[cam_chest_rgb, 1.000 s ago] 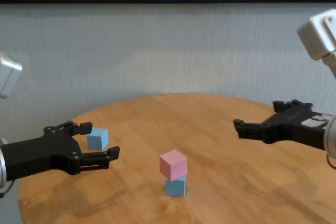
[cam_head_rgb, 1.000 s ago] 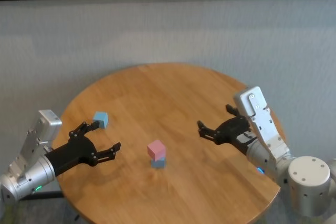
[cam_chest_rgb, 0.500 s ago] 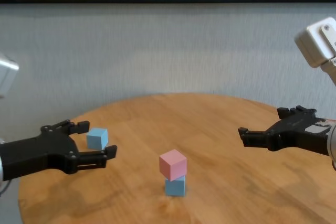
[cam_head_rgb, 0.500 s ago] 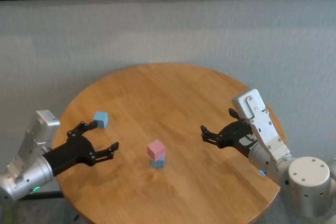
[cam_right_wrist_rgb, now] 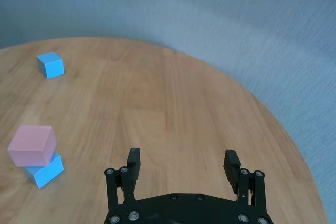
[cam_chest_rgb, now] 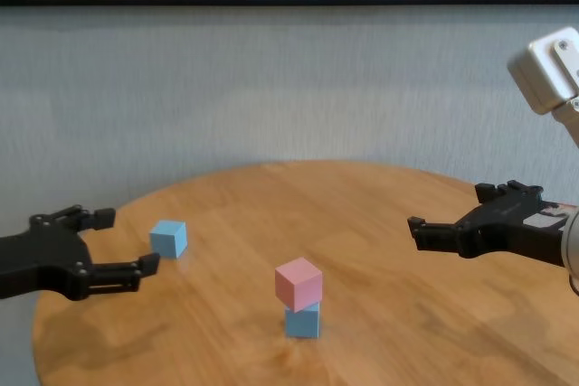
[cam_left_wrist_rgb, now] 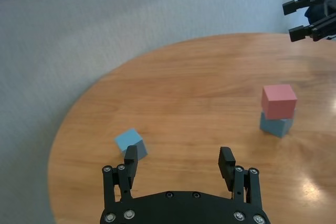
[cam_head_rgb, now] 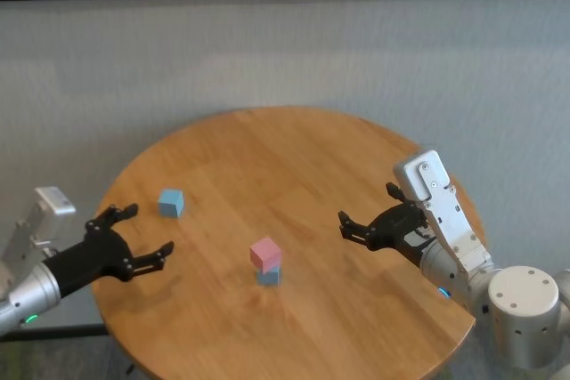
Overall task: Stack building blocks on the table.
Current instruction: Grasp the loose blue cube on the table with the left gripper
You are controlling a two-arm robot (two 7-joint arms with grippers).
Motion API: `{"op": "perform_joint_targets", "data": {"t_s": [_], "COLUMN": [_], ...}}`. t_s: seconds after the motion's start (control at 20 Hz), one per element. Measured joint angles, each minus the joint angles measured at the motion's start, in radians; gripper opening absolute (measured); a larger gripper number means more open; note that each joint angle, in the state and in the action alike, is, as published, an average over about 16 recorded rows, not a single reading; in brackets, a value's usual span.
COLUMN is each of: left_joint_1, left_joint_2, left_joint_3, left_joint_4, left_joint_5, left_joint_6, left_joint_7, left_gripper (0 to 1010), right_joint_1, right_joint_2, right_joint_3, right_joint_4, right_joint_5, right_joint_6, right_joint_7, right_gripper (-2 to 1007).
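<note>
The round honey-coloured wood-plank tabletop [cam_head_rgb: 294,157] stands before a plain grey wall. Both hands, left hand [cam_head_rgb: 129,239] and right hand [cam_head_rgb: 367,217], hover spread apart, holding nothing. Mid-table, the matte pink cube [cam_head_rgb: 265,254] rests slightly askew on a light blue cube [cam_head_rgb: 268,277]; another light blue cube [cam_head_rgb: 171,203] sits well apart near the left hand. It looks light, rigid and grippy: pinch opposite flat faces.

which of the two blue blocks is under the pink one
The blue block at the table's middle, with the pink block on top. The other blue block sits alone near the left gripper.
</note>
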Motion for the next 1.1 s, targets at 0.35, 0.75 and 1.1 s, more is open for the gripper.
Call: {"op": "perform_joint_targets", "data": {"t_s": [0.35,0.75,1.1], "left_joint_1": [-0.055,-0.180,-0.352], "left_joint_2": [-0.008,-0.065,-0.146], "left_joint_3": [-0.033,-0.056,-0.026], "left_joint_4": [0.117,0.350,0.669], "left_joint_5": [-0.020,-0.041,-0.057], "left_joint_6": [-0.065,-0.157,-0.271], "left_joint_7": [-0.043,-0.116,-0.189], "left_gripper": [1000,1000,1000], "right_joint_1": [0.000,0.001,0.001], "right_joint_2": [-0.001,-0.002,-0.002], "right_joint_3": [0.000,0.000,0.000], "right_joint_4": [0.000,0.000,0.001], "right_joint_5": [0.003,0.004,0.005], "right_joint_6": [-0.002,-0.004,-0.005], "right_joint_7": [0.000,0.000,0.000], "right_gripper": [1005,1005,1005]}}
